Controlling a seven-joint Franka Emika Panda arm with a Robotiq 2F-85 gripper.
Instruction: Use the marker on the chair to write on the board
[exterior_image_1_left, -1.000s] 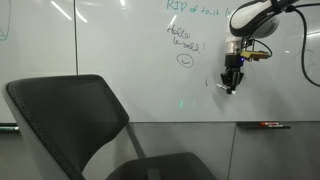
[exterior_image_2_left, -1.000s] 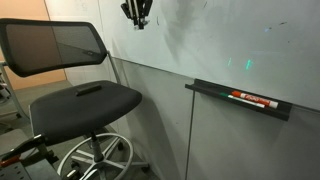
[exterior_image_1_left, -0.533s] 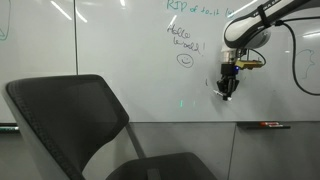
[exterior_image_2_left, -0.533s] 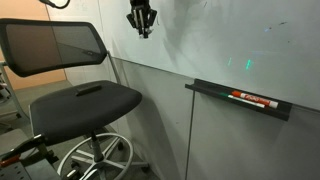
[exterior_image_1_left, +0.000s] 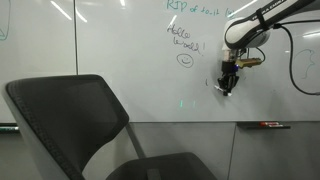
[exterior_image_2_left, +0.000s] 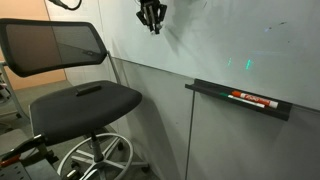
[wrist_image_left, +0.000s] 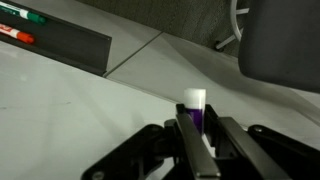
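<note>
My gripper (wrist_image_left: 195, 128) is shut on the marker (wrist_image_left: 194, 105), a short stick with a purple body and a white end that points away from the board (wrist_image_left: 60, 110). In the first exterior view the gripper (exterior_image_1_left: 228, 84) (exterior_image_2_left: 152, 20) holds the marker tip at or very near the white board (exterior_image_1_left: 130, 60) (exterior_image_2_left: 230, 35), right of the green handwriting and smiley face (exterior_image_1_left: 185, 60). Whether the tip touches the board cannot be told. The dark chair (exterior_image_1_left: 70, 115) (exterior_image_2_left: 85, 98) stands below and to the side, apart from the gripper. It also shows in the wrist view (wrist_image_left: 285, 45).
A dark tray (exterior_image_2_left: 240, 98) on the wall below the board holds a red-and-white marker-like item (exterior_image_2_left: 252, 99) (exterior_image_1_left: 266, 125). In the wrist view the tray (wrist_image_left: 60, 45) holds a red pen (wrist_image_left: 15, 35) and a green one (wrist_image_left: 20, 14). The chair's wheeled base (exterior_image_2_left: 95, 160) rests on the floor.
The gripper with the marker has slid sideways along the board, rightward in the exterior view with the tray, and slightly leftward in the exterior view from behind the chair. The chair has not moved.
</note>
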